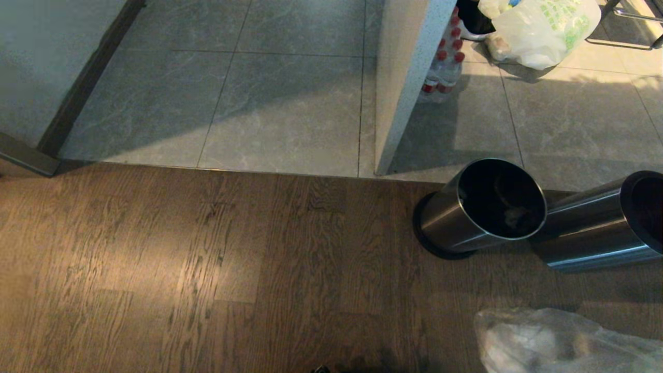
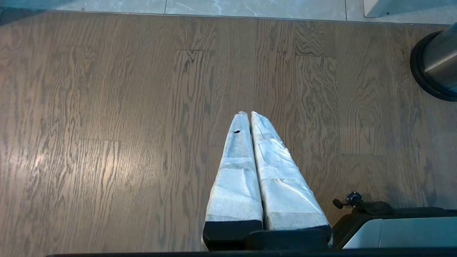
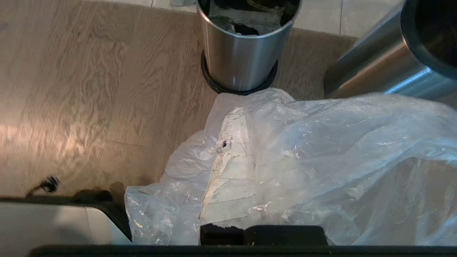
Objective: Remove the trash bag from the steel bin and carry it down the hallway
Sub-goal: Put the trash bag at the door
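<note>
The trash bag (image 3: 321,150), thin clear crinkled plastic, hangs in front of the steel bin and shows at the lower right of the head view (image 1: 549,342). It is draped over my right gripper (image 3: 246,117), which is shut on the bag. One white-wrapped finger (image 3: 230,167) shows through the film; the other is hidden under it. The steel bin (image 1: 481,210) stands beyond the bag on the wood floor, its mouth dark, its black base (image 3: 237,85) close to the bag's edge. My left gripper (image 2: 249,115) is shut, holds nothing and hangs parked over bare planks. The hallway tiles (image 1: 279,103) begin past the wood.
A second steel cylinder (image 1: 595,228) stands against the bin on its right. A white pillar (image 1: 409,77) rises on the tiles, with red-capped bottles (image 1: 445,62) behind it and an opaque white bag with green print (image 1: 544,28). A wall with dark skirting (image 1: 88,77) is at the far left.
</note>
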### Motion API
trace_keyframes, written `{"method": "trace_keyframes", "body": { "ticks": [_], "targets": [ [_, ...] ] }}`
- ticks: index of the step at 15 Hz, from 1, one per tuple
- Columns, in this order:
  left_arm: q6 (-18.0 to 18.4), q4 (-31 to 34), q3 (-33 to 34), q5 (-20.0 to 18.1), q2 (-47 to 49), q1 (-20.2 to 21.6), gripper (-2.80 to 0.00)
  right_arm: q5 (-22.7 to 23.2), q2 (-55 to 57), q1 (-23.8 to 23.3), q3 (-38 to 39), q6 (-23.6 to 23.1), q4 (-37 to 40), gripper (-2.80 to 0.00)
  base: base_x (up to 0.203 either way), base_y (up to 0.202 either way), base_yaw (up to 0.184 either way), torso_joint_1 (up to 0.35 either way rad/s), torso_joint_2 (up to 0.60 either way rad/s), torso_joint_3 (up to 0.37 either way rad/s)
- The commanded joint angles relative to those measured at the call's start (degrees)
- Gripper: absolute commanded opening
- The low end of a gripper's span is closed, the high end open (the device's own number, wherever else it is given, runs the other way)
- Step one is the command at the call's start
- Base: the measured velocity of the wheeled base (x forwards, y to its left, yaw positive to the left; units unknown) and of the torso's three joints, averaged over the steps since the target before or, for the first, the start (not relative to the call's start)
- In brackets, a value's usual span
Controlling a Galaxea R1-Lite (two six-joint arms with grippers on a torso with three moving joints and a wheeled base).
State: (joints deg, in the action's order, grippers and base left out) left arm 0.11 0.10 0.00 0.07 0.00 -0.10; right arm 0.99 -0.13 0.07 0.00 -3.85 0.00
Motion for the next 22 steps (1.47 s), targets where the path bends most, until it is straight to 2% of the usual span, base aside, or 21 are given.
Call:
{"method": "trace_keyframes", "body": {
  "ticks": [1, 14, 22],
  "targets": [
    [0.0, 0.0, 0.0, 0.0, 0.0, 0.0, -2.8, 0.0, 0.2, 0.0, 0.1, 1.2, 0.2, -2.8, 0.0, 0.0, 0.0, 0.0, 0.0, 0.0],
    [0.2, -0.1, 0.0, 0.0, 0.0, 0.0, -2.8, -0.2, 0.1, -0.1, 0.1, 1.7, 0.2, -2.8, 0.0, 0.0, 0.0, 0.0, 0.0, 0.002],
    [0.0, 0.0, 0.0, 0.0, 0.0, 0.0, -2.8, -0.2, 0.1, -0.1, 0.1, 1.7, 0.2, -2.8, 0.0, 0.0, 0.0, 0.002, 0.0, 0.17]
  ]
}}
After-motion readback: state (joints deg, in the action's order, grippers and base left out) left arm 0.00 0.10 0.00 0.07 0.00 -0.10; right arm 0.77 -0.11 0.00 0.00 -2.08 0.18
